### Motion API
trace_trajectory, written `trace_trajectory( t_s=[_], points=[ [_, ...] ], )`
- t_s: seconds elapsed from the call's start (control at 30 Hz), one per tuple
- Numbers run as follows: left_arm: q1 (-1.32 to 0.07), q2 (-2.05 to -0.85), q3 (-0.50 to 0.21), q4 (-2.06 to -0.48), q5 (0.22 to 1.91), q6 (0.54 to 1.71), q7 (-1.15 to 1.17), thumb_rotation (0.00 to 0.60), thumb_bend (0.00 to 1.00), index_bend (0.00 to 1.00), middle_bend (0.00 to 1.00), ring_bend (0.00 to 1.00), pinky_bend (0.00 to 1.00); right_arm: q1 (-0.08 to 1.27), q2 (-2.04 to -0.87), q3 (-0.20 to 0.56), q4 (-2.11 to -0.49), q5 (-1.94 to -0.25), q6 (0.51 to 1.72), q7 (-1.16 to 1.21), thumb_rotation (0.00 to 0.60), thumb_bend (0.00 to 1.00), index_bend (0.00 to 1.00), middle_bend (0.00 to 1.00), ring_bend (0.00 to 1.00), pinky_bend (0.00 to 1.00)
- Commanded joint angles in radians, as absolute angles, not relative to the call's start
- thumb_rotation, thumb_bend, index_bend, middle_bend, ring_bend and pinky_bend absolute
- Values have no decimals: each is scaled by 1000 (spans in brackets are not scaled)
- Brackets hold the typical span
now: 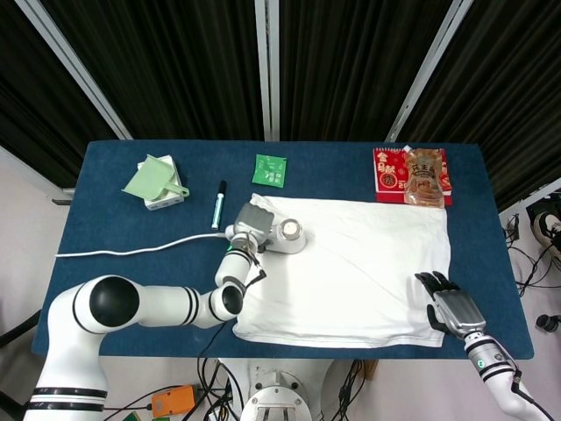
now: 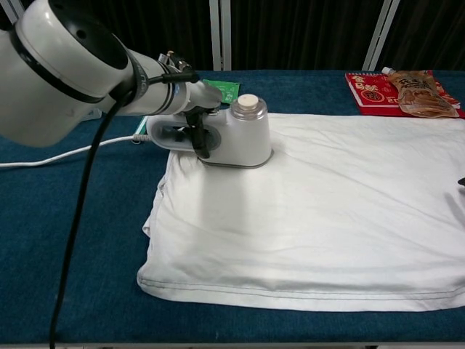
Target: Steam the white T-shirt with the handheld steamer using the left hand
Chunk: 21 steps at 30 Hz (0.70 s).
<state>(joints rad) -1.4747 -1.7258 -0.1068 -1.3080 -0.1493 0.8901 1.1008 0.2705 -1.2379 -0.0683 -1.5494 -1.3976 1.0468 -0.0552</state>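
Left hand (image 2: 192, 102) grips the handle of the handheld steamer (image 2: 236, 134), its dark fingers (image 2: 197, 138) wrapped through the handle loop, and the steamer's flat face rests on the white T-shirt (image 2: 320, 218). In the head view the steamer (image 1: 279, 235) sits at the shirt's corner toward ten o'clock, just inside the hem, with the shirt (image 1: 359, 272) spread flat over the middle of the blue table (image 1: 114, 224). A white cord (image 1: 131, 250) trails from the steamer's rear toward nine o'clock and off the table's edge.

The step in hand looks like a steaming pass, with the tool at the end of a stroke near the shirt's edge. Most of the cloth lies toward three and five o'clock from it, so the next move likely calls for a slow, level glide that way, keeping the face flat and the cord free of the fabric.

Right hand (image 1: 449, 307) lies at the shirt's five o'clock corner, holding nothing, its fingers apart. Farther out, a black marker (image 1: 217, 204) and a green packet (image 1: 270, 170) lie toward eleven and twelve o'clock, a green-lidded box (image 1: 158, 181) toward ten, and a red box (image 1: 390, 171) with a brown pouch (image 1: 423, 178) toward one.
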Motion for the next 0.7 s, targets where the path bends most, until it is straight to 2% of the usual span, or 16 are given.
trace_trajectory(
  t_s=[0.03,0.3,0.5,0.7],
  points=[
    [-1450,-1708,-102,-1299,-167,890,1103,369,529,841,879,724,643,270,-1238,-68,-1550,-1400,1050,-56,600,859,101,144,74,233],
    [-1368,-1631,-97,-1368,-101,899,1047,369,529,841,876,720,642,265,-1237,-68,-1549,-1413,1063,-46,600,859,101,144,74,233],
    [-1229,-1478,-116,-1577,136,946,844,370,529,841,875,719,642,262,-1230,-68,-1544,-1425,1075,-31,600,859,100,144,74,233],
    [-1078,-1347,-43,-1726,376,1033,707,368,525,836,868,713,642,249,-1202,-52,-1556,-1442,1128,-10,600,859,100,145,74,233]
  ],
)
